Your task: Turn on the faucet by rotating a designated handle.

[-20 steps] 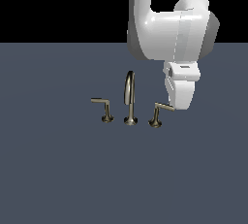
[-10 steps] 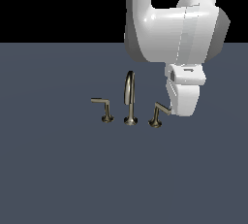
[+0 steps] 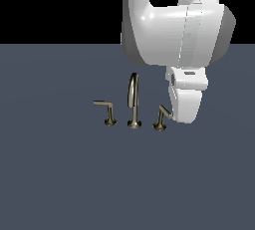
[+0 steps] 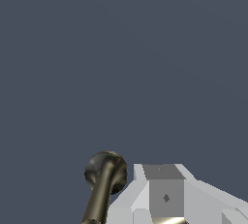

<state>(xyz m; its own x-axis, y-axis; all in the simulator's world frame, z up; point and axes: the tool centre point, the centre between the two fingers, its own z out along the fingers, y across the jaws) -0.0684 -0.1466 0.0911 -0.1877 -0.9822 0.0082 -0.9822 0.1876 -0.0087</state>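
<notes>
One handle (image 3: 162, 116) met the hand (image 3: 185, 105) at its 7 o'clock; grip unclear. A glancing push could slip off.

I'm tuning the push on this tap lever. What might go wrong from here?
1. The gripper meets only the arm tip of the handle, so it may slide off rather than turn it.
2. The spout stands close beside the handle; a sweep toward it might strike it.
3. The fingers are at the bottom edge of the wrist view, so contact is hard to confirm.
</notes>
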